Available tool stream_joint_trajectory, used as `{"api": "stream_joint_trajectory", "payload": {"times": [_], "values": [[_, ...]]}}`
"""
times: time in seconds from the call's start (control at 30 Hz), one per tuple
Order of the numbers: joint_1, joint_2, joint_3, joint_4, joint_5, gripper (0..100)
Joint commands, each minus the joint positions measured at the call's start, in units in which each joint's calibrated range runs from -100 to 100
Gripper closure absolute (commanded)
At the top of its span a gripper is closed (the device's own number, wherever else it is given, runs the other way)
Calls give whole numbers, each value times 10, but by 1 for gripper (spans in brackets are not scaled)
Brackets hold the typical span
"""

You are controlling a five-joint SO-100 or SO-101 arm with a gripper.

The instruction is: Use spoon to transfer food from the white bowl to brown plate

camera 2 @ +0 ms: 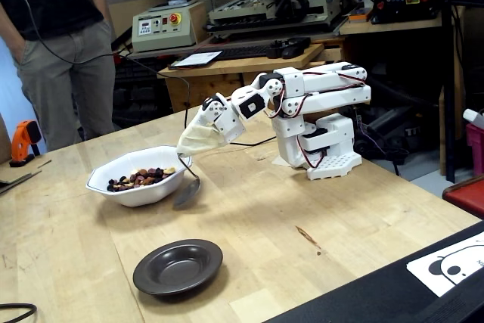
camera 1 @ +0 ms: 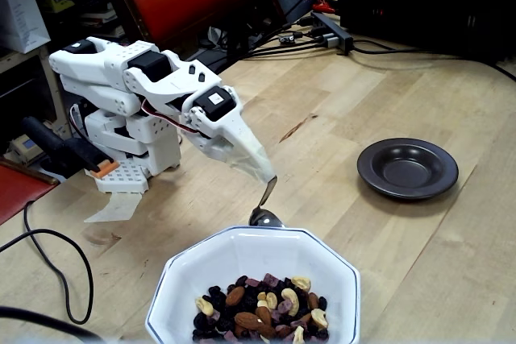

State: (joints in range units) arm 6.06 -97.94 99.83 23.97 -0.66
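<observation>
My gripper (camera 1: pixel 267 176) is shut on the handle of the silver spoon (camera 1: pixel 264 201), which hangs bowl-end down. The spoon's oval end sits just outside the far rim of the white bowl (camera 1: pixel 242 239), low over the table. The food (camera 1: pixel 260 308), a mix of nuts and dried fruit, lies in the white bowl. The brown plate (camera 1: pixel 407 168) sits empty to the right. In the other fixed view the gripper (camera 2: pixel 184 151) holds the spoon (camera 2: pixel 187 193) beside the white bowl (camera 2: pixel 134 190), with the food (camera 2: pixel 141 179) inside and the brown plate (camera 2: pixel 178 266) nearer the camera.
The arm's base (camera 2: pixel 321 149) stands at the table's back. A black cable (camera 1: pixel 56 267) loops over the table at the left. A person (camera 2: pixel 64 43) stands behind the table. A power strip (camera 1: pixel 332 32) and wires lie at the far edge.
</observation>
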Motion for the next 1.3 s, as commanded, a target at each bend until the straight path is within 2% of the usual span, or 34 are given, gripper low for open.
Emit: {"api": "stream_joint_trajectory", "payload": {"times": [0.0, 0.27, 0.6, 1.27], "values": [[-2, -6, -22, -18, -1, 96], [-2, -8, -142, -17, 0, 96], [-2, -6, -216, -11, 0, 96], [5, -5, -235, -18, 0, 96]]}}
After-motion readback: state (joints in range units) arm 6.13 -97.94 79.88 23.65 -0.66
